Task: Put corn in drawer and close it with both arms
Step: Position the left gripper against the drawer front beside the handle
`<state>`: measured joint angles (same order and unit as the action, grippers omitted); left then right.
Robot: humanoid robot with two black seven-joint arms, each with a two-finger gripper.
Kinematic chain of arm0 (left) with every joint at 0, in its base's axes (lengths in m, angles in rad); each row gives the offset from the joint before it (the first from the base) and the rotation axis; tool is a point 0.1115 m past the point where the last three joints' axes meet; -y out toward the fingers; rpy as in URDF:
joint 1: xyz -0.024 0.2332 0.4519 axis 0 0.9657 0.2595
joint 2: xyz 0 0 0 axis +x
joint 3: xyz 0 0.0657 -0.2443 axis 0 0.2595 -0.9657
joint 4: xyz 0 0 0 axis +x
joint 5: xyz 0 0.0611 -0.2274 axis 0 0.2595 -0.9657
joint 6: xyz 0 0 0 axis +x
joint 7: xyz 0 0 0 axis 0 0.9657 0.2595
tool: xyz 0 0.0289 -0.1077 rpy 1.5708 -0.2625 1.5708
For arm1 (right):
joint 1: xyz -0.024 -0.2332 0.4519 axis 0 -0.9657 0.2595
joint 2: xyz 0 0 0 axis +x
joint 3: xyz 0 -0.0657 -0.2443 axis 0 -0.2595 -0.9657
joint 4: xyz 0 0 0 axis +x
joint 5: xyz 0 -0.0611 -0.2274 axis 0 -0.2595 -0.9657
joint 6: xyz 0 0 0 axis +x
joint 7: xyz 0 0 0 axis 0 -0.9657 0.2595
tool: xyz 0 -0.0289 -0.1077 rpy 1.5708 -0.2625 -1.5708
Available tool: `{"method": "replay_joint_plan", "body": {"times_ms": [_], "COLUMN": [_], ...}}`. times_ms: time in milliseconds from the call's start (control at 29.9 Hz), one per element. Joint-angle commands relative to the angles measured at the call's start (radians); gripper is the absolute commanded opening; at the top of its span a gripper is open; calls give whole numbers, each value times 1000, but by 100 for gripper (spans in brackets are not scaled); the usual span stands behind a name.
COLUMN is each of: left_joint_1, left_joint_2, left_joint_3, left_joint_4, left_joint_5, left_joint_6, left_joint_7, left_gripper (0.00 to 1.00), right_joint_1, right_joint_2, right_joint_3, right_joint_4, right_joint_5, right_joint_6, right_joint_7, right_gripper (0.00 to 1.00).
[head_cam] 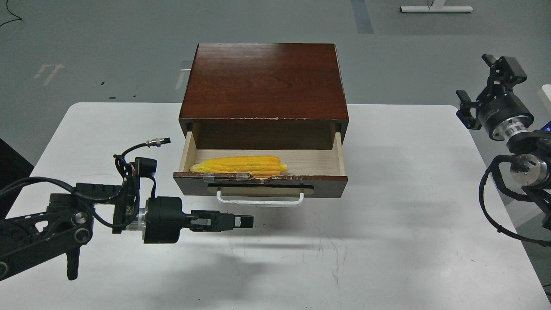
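A: Why is the drawer (260, 186) standing open?

B: The corn (239, 165) already lies inside it, lengthwise along the front wall, left of centre. Judging by that, only the closing is left.

A: And the left gripper (245, 221)?

B: At the drawer's seven o'clock, just below the white handle (260, 200), fingers together, empty, touching nothing.

A: The right gripper (478, 92)?

B: Well off at three o'clock, raised, spread wide, holding nothing.

Yellow corn (239, 165), dark brown drawer (260, 187)
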<state>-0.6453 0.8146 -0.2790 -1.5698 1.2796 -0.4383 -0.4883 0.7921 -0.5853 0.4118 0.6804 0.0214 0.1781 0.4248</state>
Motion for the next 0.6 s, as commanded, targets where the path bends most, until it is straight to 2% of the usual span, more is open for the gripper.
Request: {"method": "replay_joint_plan", "body": {"times_ms": [0, 568], "left_joint_1": [1, -8], "left_joint_2": [-15, -52], "left_joint_3": [0, -28], "left_joint_4": [22, 91], "left_joint_5": [1, -2], "left_joint_6": [3, 4], "left_joint_7": [0, 0], "left_gripper": [0, 0], "right_joint_1": [-2, 1], "right_joint_2": [2, 7], "right_joint_3": [-1, -1], "right_joint_4": [-1, 1], "right_joint_5": [-1, 0], "right_joint_6": [0, 0], "right_joint_7": [0, -3], "right_gripper": [99, 99]}}
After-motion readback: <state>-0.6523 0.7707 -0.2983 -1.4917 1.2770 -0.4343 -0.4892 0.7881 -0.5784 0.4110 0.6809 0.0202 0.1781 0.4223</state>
